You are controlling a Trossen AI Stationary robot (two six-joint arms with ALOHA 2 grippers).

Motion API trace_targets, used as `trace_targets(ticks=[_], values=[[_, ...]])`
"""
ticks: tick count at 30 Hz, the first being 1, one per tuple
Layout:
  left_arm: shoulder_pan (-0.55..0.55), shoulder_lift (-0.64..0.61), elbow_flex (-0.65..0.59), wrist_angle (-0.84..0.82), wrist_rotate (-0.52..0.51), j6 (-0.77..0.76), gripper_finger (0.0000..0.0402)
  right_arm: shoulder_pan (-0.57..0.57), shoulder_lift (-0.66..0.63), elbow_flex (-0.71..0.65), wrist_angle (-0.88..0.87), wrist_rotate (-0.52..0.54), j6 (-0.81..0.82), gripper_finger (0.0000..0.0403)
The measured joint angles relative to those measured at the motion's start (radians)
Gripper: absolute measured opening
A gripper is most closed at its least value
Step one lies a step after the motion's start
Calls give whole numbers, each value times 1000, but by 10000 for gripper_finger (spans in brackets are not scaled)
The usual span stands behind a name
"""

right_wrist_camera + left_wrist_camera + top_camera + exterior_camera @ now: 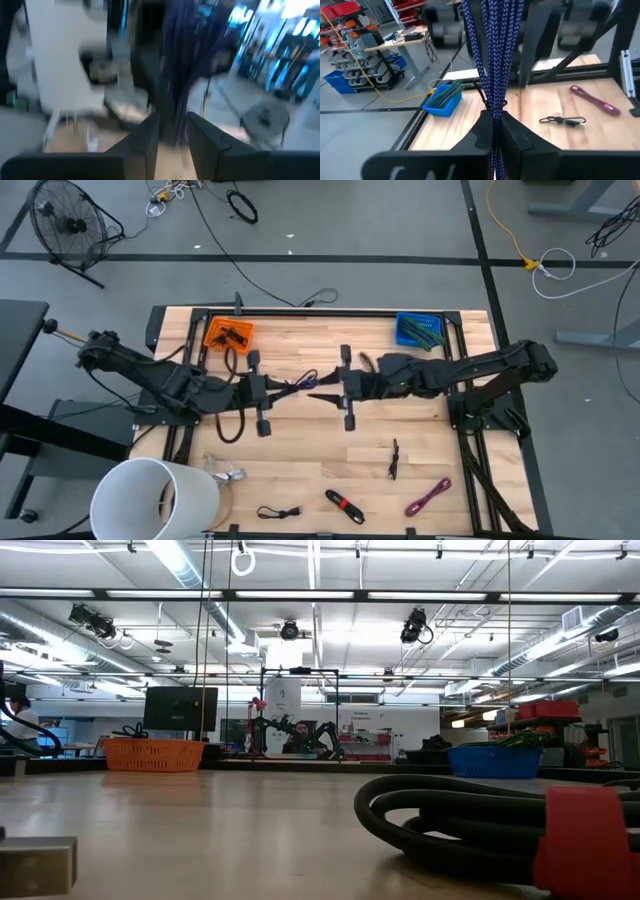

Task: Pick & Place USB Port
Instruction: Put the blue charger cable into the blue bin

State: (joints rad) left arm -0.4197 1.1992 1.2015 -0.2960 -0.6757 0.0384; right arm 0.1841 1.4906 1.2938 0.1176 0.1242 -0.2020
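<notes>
A blue braided USB cable (305, 378), bundled in a loop, hangs in the air over the middle of the table between my two grippers. In the left wrist view the cable (492, 50) rises in several strands from my left gripper (495, 135), which is shut on it. My left gripper (284, 389) comes from the table's left and my right gripper (314, 394) from the right, tips almost meeting. The right wrist view is blurred. There the dark blue cable (180, 75) fills the narrow gap of my right gripper (173, 135). My left gripper pinches the bundled strands (493, 111) between its two fingers, just below a thin tie around them. It comes level from the table's left. The cable is lifted clear of the table. My right gripper has the cable's strands (175, 117) between its two fingers, coming level from the table's right; blur hides which part.
An orange bin (228, 334) stands at the far left and a blue bin (420, 330) with cables at the far right. Near the front lie a black cable (393, 458), a purple cable (428, 497), a black-and-red cable (343, 505) and a white cylinder (155, 498).
</notes>
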Motion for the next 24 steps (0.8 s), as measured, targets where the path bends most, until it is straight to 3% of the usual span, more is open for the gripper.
trace_targets(ticks=[8, 24], values=[[31, 0, 0, 37, 51, 1, 14, 0, -59, 1, 69, -70, 7, 111], [77, 72, 1, 140, 122, 36, 14, -2, -66, 0, 91, -25, -19, 171]])
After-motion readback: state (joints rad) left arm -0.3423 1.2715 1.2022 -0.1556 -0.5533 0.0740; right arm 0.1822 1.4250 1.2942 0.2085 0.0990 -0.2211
